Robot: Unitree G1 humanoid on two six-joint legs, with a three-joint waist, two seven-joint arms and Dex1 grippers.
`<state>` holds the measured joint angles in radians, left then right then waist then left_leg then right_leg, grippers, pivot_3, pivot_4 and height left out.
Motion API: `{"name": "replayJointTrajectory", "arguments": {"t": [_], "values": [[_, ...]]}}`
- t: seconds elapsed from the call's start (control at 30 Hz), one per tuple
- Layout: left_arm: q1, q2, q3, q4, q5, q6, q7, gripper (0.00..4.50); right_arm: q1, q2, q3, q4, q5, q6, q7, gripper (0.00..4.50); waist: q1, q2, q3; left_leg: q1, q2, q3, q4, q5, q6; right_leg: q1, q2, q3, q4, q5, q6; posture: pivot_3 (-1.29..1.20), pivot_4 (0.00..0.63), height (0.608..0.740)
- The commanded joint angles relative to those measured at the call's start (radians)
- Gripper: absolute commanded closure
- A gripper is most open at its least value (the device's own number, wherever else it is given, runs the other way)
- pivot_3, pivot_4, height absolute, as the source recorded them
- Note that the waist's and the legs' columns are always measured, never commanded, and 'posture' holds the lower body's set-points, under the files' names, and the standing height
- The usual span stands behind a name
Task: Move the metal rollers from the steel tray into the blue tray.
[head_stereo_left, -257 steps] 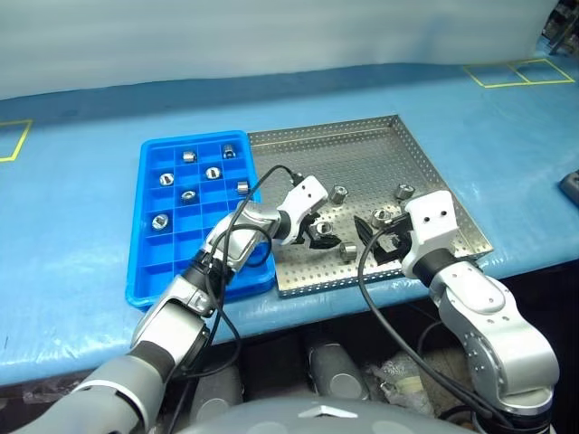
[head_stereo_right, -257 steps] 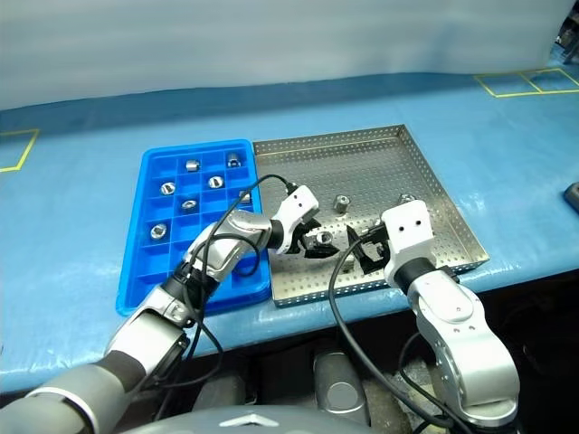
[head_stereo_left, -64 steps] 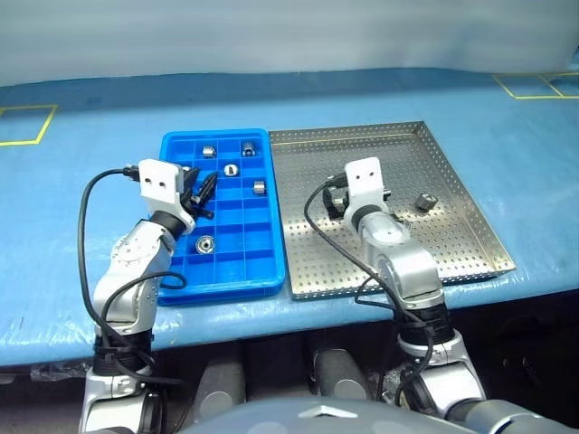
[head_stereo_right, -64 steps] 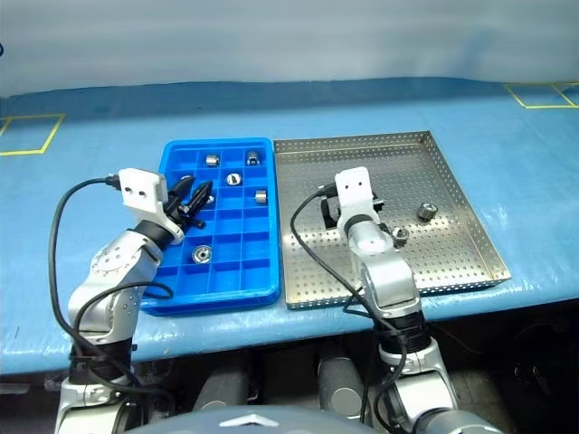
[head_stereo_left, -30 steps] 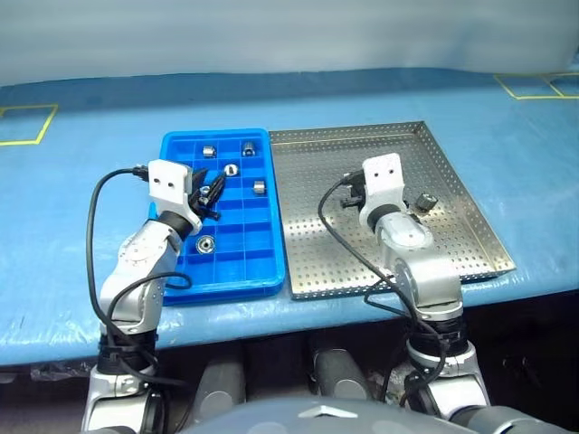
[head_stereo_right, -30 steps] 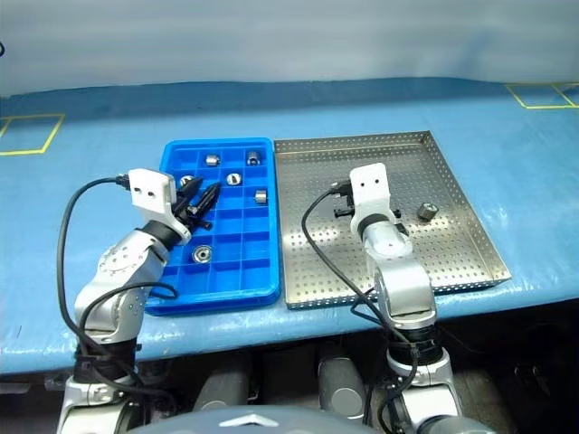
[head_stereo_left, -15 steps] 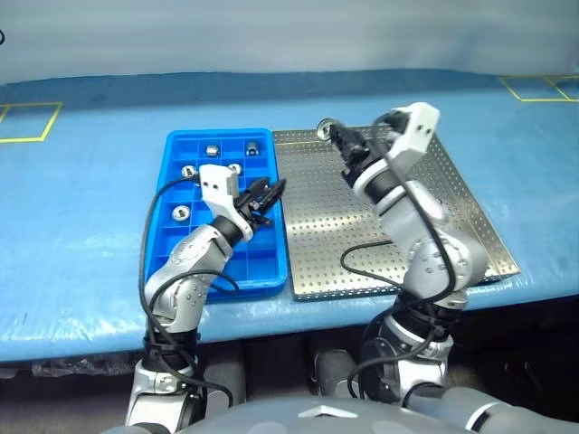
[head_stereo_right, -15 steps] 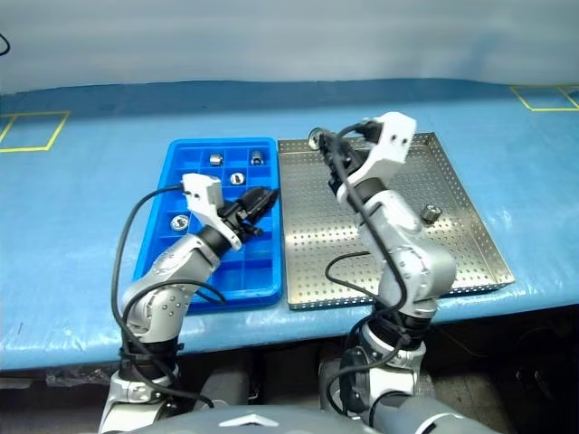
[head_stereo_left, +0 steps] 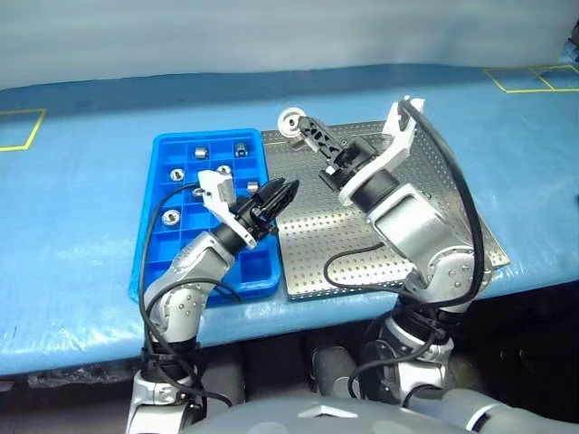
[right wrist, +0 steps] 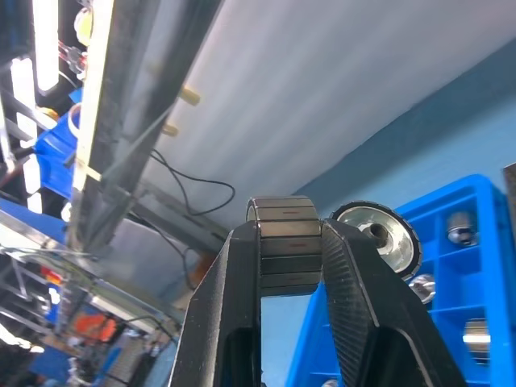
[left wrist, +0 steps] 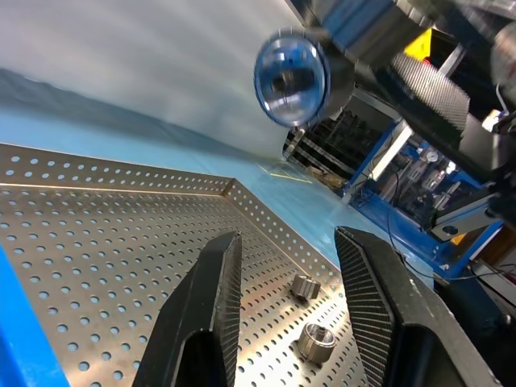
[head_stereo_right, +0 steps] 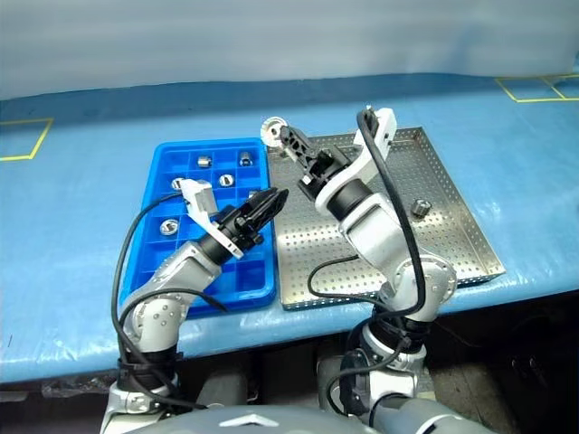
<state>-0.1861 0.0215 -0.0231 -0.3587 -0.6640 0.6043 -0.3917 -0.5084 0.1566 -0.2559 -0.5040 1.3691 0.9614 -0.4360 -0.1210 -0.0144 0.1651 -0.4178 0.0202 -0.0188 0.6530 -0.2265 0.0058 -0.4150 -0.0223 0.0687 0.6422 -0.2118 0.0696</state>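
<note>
The left gripper (head_stereo_right: 268, 203) is hanging nearest, above the seam between the two trays, its black fingers (left wrist: 211, 310) standing apart with nothing between them. Past its tips, in the left wrist view, the perforated floor of the steel tray (head_stereo_left: 317, 258) is spreading out, and two metal rollers (left wrist: 316, 341) are lying there close together, near the tray's raised rim. In the right eye view one roller (head_stereo_right: 420, 208) is showing on the steel tray, well to the right of both grippers.

To the left of the left gripper, the blue tray (head_stereo_left: 156, 249) is lying flush against the steel tray on the blue-covered table (head_stereo_left: 72, 199). Several rollers are sitting in its farther compartments, among them one (head_stereo_left: 177, 174) in the left column and one (head_stereo_left: 242, 152) near the far rim; the nearer compartments look bare.

Farther off and higher, the right gripper (head_stereo_left: 298, 127) is reaching over the far corner where the trays meet. Its fingers (right wrist: 234, 322) are pinching a roller (head_stereo_left: 291, 122) between them. In the right wrist view the clamped roller (right wrist: 282, 254) is showing its ribbed side, and a shiny ring face (right wrist: 379, 234) is sitting right beside the fingertips; I cannot tell whether that is part of the held piece.
</note>
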Motion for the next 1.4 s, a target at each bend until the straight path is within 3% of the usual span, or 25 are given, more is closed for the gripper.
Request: {"name": "replayJointTrajectory", "arguments": {"t": [0.03, 0.47, 0.7, 0.8, 1.0, 1.4], "values": [[-0.013, -0.029, -0.068, -0.032, 0.081, -0.094, 0.023, 2.54, 0.009, 0.079, 0.052, -0.007, 0.117, -0.111, -0.063, 3.80, 0.000, 0.000, 0.000, 0.000, 0.000, 0.000, 0.000, 0.000, 0.000, 0.000, 0.000, 0.000, 0.000, 0.000, 0.000, -0.10, 0.150, 0.740], [-0.026, 0.015, -0.220, -0.025, 0.508, -0.344, 0.182, 2.54, 0.026, -0.056, 0.166, 0.006, 0.177, -0.250, -0.100, 3.80, 0.002, 0.000, 0.000, 0.000, 0.000, 0.000, 0.000, 0.000, 0.000, 0.000, 0.001, 0.001, 0.000, 0.000, 0.000, -0.11, 0.150, 0.740], [0.037, 0.026, -0.217, -0.095, 0.568, -0.338, 0.222, 2.54, 0.029, -0.122, 0.154, 0.048, 0.141, -0.293, -0.086, 3.80, 0.003, 0.000, 0.000, 0.000, 0.001, 0.001, -0.001, 0.000, 0.000, -0.001, 0.000, 0.001, 0.000, 0.000, 0.000, -0.10, 0.150, 0.740], [0.038, 0.028, -0.215, -0.101, 0.567, -0.330, 0.217, 1.93, 0.021, -0.135, 0.157, 0.073, 0.130, -0.306, -0.070, 3.80, 0.005, 0.000, 0.000, 0.000, 0.001, 0.001, -0.001, 0.000, 0.000, -0.001, 0.000, 0.001, 0.000, 0.000, 0.000, -0.09, 0.150, 0.740], [0.012, 0.014, -0.210, -0.086, 0.585, -0.330, 0.231, 0.04, 0.011, -0.137, 0.173, 0.095, 0.119, -0.316, -0.048, 3.80, 0.008, 0.000, 0.000, 0.000, 0.001, 0.001, -0.001, 0.000, 0.000, -0.001, 0.001, 0.001, 0.000, 0.000, 0.000, -0.08, 0.150, 0.740], [-0.055, -0.026, -0.214, 0.016, 0.588, -0.349, 0.235, 0.00, -0.005, -0.113, 0.198, 0.075, 0.135, -0.325, -0.049, 3.80, 0.021, 0.000, 0.000, 0.000, 0.001, 0.001, -0.001, 0.000, 0.000, -0.001, 0.001, 0.001, 0.000, 0.000, 0.001, -0.10, 0.150, 0.740]]}}
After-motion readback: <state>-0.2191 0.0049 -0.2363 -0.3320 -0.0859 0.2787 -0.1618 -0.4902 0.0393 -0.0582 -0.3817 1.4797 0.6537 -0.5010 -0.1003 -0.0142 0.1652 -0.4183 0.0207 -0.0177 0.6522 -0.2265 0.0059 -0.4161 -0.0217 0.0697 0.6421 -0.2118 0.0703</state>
